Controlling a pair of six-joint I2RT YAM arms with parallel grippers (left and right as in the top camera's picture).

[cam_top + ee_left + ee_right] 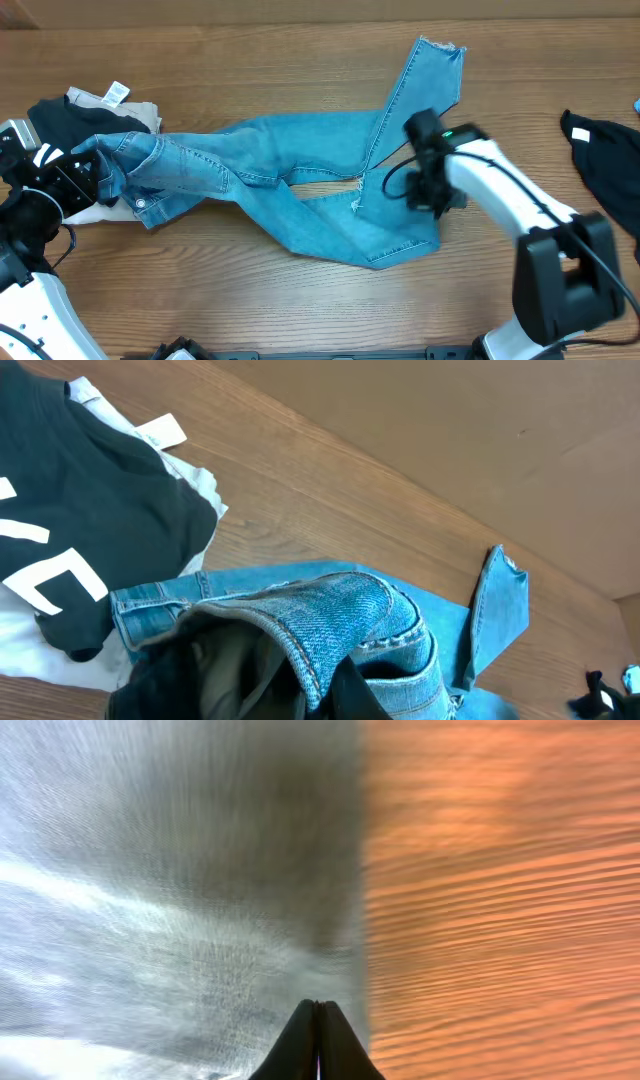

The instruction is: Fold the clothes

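Observation:
Light-blue jeans (300, 180) lie spread across the middle of the table, with one frayed leg hem (440, 48) pointing to the far side. My left gripper (105, 170) is shut on the jeans' waistband (340, 610) at the left end, and the denim bunches over the black fingers (350, 690). My right gripper (432, 200) hangs over the right edge of the folded leg. In the right wrist view it (318, 1010) is shut, tips touching just above the denim (180, 870) near its edge, with no cloth visible between them.
A black top with white letters (90, 510) lies on pale garments (145, 115) at the far left, beside the waistband, with a white label (117, 93) sticking up. Another black garment (605, 160) lies at the right edge. Bare wood (500, 870) runs right of the leg.

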